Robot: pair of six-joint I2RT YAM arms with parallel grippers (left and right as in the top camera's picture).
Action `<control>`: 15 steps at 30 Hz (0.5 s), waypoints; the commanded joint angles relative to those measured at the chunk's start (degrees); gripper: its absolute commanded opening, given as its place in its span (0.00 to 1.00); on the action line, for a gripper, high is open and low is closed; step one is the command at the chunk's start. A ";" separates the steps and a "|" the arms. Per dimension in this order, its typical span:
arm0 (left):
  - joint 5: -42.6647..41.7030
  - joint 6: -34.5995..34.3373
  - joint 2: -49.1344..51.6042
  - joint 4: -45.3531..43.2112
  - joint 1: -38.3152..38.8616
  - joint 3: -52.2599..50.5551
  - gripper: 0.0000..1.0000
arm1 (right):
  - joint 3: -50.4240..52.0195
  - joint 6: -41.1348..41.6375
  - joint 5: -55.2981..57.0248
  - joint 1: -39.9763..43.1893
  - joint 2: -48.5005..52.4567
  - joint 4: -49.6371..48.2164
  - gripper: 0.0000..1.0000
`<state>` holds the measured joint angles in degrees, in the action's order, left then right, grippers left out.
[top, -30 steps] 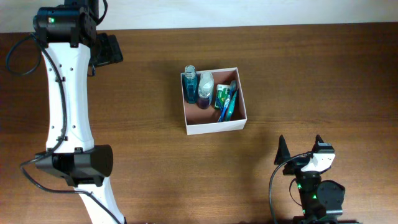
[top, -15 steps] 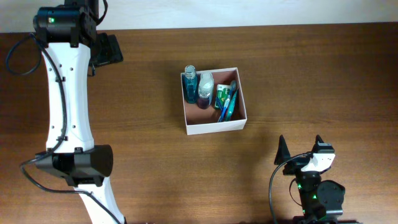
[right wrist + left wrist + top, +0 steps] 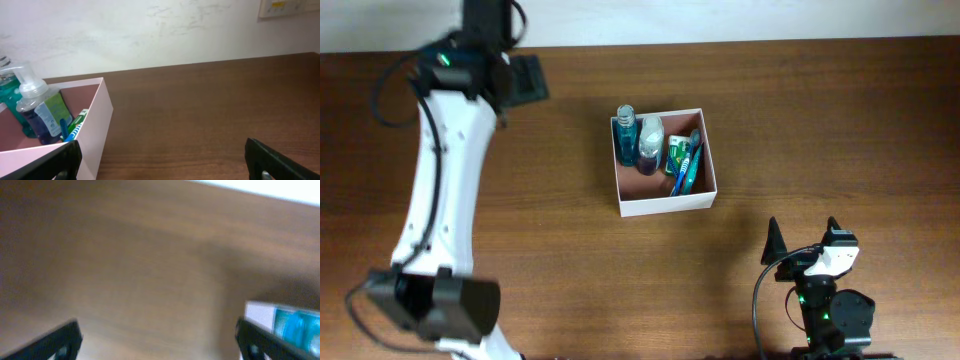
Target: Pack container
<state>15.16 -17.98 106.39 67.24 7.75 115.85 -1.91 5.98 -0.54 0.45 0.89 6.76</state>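
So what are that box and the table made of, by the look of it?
The container looks like thin cardboard: matte white walls, reddish-brown inside, crisp folded corners. The table seems wood or wood-look laminate: brown grain streaks, slight sheen.

We count one square white-walled cardboard box (image 3: pixel 665 205), one teal plastic bottle (image 3: pixel 626 133), one clear pump bottle of blue liquid (image 3: pixel 649 143) and one green tube (image 3: pixel 677 154).

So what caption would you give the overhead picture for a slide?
Open container holding bottles and toothbrushes on a wooden table, left arm and right arm standing clear.
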 commanded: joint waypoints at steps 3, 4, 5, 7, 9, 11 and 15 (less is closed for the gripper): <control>0.02 3.48 -18.01 -22.18 4.44 -30.80 0.99 | 0.59 -0.20 -0.74 0.48 -0.70 -0.20 0.98; 0.02 4.59 -20.31 -25.35 4.92 -34.80 0.99 | 0.59 -0.20 -0.74 0.48 -0.70 -0.20 0.99; 0.02 5.68 -23.26 -29.42 5.40 -39.93 0.99 | 0.59 -0.20 -0.74 0.48 -0.70 -0.20 0.98; 0.02 7.58 -28.22 -35.28 5.92 -47.76 0.99 | 0.59 -0.20 -0.74 0.48 -0.70 -0.20 0.99; 0.02 10.21 -36.15 -42.18 6.14 -58.49 0.99 | 0.59 -0.20 -0.74 0.48 -0.70 -0.20 0.99; 0.00 13.20 -42.56 -46.21 6.14 -65.48 0.99 | 0.59 -0.20 -0.74 0.48 -0.70 -0.20 0.98; 0.00 17.84 -53.00 -51.98 6.12 -74.90 0.99 | 0.59 -0.20 -0.74 0.48 -0.70 -0.20 0.98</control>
<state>15.00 -6.68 61.58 18.48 13.78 47.29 -1.85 5.98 -0.60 0.45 0.67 6.61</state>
